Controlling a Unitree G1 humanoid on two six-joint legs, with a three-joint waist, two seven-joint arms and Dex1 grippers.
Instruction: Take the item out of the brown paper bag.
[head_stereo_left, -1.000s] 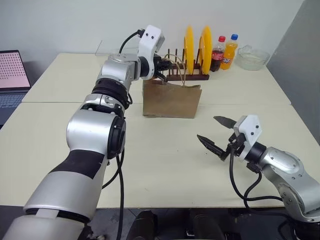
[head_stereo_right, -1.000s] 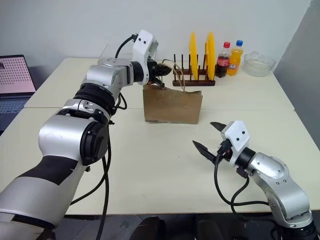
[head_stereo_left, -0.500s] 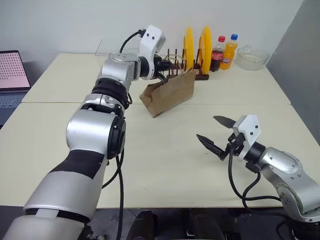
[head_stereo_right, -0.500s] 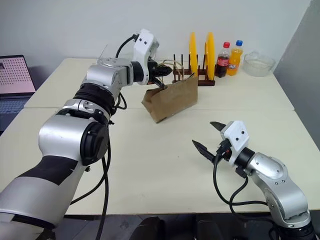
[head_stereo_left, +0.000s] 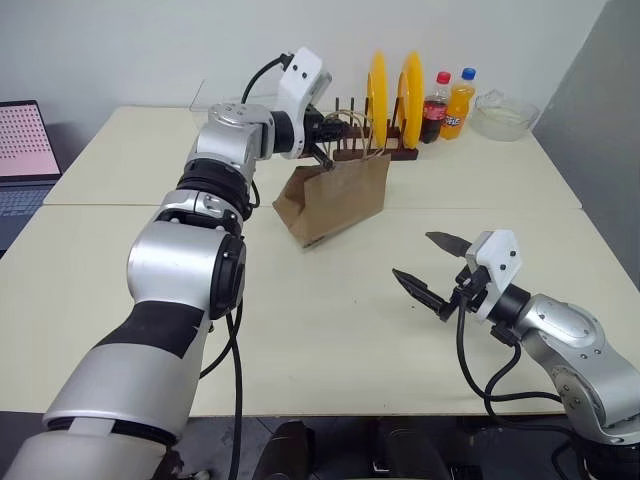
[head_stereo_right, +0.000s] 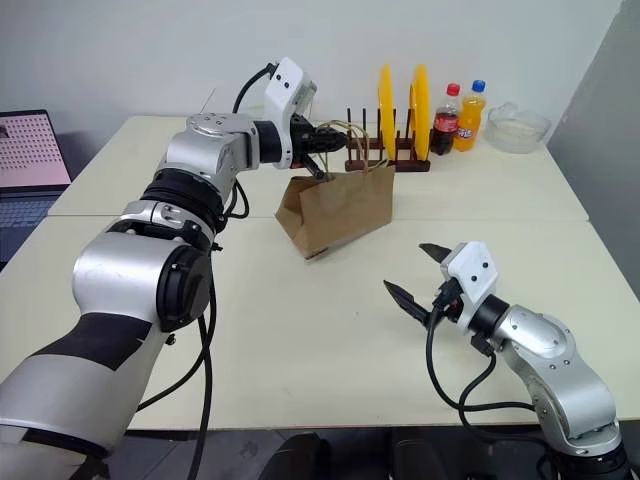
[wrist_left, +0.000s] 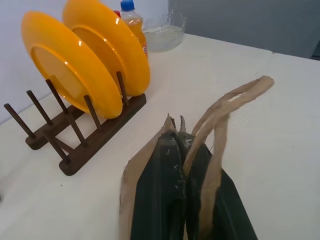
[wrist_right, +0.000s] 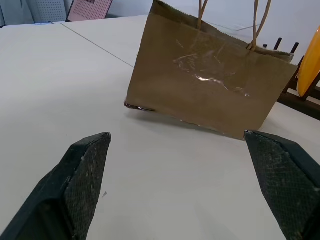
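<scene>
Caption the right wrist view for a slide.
Open right gripper faces the creased brown paper bag, tilted on the cream table.

My arms are silver shells with black joints, white wrist blocks, looping black cables and rough black fingers (wrist_right: 82, 185).

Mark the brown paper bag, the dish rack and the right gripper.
brown paper bag (head_stereo_left: 338, 200), left eye view, front face.
dish rack (wrist_left: 95, 140), left wrist view, wooden base rail.
right gripper (head_stereo_left: 428, 265), left eye view, midway between its open fingertips.
</scene>
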